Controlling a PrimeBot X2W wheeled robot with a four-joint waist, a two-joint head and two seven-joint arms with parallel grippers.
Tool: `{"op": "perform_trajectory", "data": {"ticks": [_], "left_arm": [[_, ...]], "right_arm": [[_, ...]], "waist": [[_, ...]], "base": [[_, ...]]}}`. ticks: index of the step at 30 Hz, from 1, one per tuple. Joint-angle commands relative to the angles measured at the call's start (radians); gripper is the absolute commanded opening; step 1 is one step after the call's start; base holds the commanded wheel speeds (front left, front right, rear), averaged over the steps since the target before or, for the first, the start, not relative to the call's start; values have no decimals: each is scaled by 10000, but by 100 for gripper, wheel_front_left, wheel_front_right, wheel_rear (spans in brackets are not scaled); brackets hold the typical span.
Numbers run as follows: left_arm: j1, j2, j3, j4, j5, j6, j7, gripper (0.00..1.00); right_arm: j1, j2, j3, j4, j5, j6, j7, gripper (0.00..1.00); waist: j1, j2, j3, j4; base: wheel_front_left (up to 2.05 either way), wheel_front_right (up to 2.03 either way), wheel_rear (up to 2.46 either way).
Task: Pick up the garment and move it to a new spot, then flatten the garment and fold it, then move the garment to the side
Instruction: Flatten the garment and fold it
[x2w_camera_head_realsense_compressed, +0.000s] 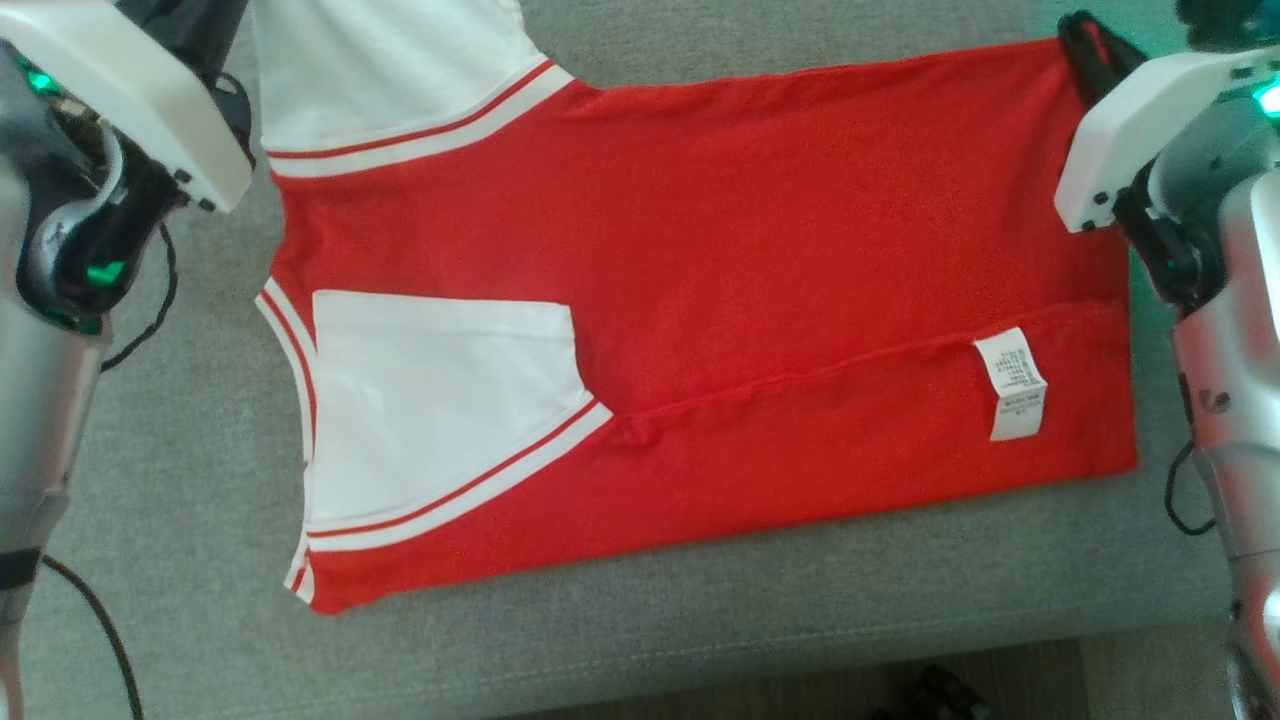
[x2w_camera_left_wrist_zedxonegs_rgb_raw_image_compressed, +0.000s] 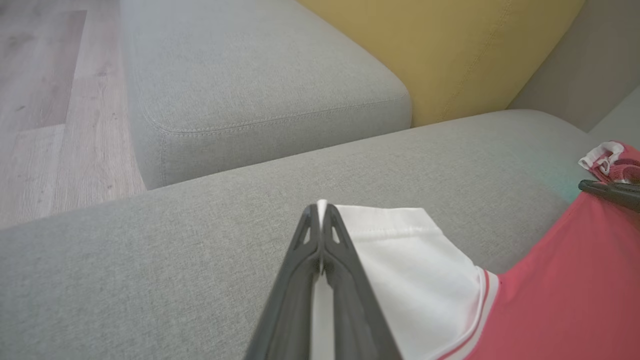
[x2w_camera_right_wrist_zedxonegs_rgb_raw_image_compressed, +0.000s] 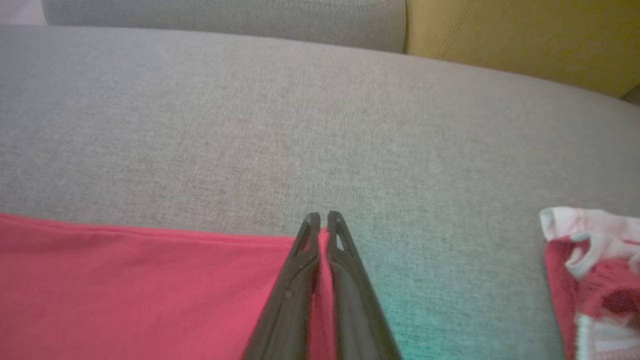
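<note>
Garment (x2w_camera_head_realsense_compressed: 700, 250), a red shirt with white sleeves, lies spread flat on the grey sofa cushion (x2w_camera_head_realsense_compressed: 700, 630), its near edge folded over so the care label (x2w_camera_head_realsense_compressed: 1012, 385) shows. Left fingers (x2w_camera_left_wrist_zedxonegs_rgb_raw_image_compressed: 316, 222) are pinched closed on the far white sleeve (x2w_camera_left_wrist_zedxonegs_rgb_raw_image_compressed: 400, 260). The right fingers (x2w_camera_right_wrist_zedxonegs_rgb_raw_image_compressed: 315, 231) are pinched closed on its far red hem corner.

Head view overhead, wrist views low, all sharing garment (x2w_camera_head_realsense_compressed: 760, 230)

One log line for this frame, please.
garment: flat on sofa, near edge folded over | left tool: shut on white sleeve | right tool: shut on red hem
</note>
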Motion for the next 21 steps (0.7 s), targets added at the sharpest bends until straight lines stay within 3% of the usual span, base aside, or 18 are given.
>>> {"op": "perform_trajectory", "data": {"ticks": [1,11,16,21], "left_arm": [[-215,484,442,-330,33,-58,-153,0],[74,412,649,-654,162,42,-1257,0],[1606,543,666,-1794,55,317,-1655,0],[3854,653,670,-3186,-77,926,-2038,0]], "right_arm": [[-2,-92,-45,-315,-93,65,-214,0],[315,229,-259,-594,-198,65,-1495,0],[1544,233,-131,-1285,-36,65,-1846,0],[3119,268,-411,-2178,138,65,-1958,0]], "waist": [[0,0,-77,-33],[0,0,-812,-52],[0,0,-1318,32],[0,0,-1784,166]], "base": [[0,0,0],[0,0,0],[0,0,0],[0,0,0]]}}
